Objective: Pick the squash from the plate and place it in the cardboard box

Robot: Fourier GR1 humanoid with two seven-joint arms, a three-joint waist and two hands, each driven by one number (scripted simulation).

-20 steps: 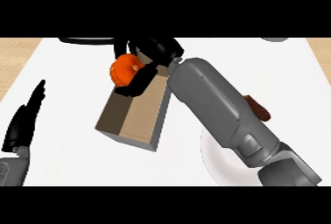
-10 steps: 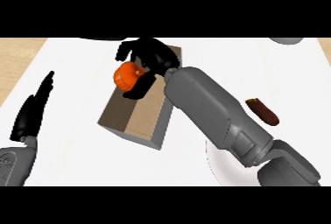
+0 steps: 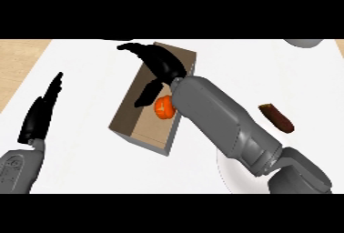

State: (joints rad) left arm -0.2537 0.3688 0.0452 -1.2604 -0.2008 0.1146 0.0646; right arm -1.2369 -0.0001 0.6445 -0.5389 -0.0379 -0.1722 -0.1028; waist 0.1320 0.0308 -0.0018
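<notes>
Plate (image 3: 232, 175) rim is the nearest thing I can make out, a pale curve at the lower right of the white tabletop (image 3: 87, 154), mostly hidden under my right forearm. That forearm rises from the lower right corner and slants up and to the left across the cardboard box (image 3: 144, 136). On the other side, my left hand (image 3: 42, 113) rests near the left edge with its fingers straight and pointing up, released and holding nothing, well apart from the box. To the right of my forearm a dark brown, oblong item (image 3: 277, 117) lies on the tabletop, apart from everything else. The box sits tilted on the tabletop, its open top facing me, and the squash (image 3: 163, 107) is inside it, an orange shape against the right inner wall, partly covered by my wrist. Farther on, my right hand (image 3: 158, 63) hangs over the far half of the box, fingers spread and relaxed, one reaching up and left past the box's far rim and another hanging down into the box just left of the squash; none is curled round it. A grey rounded object (image 3: 306, 42) shows at the far right corner.
</notes>
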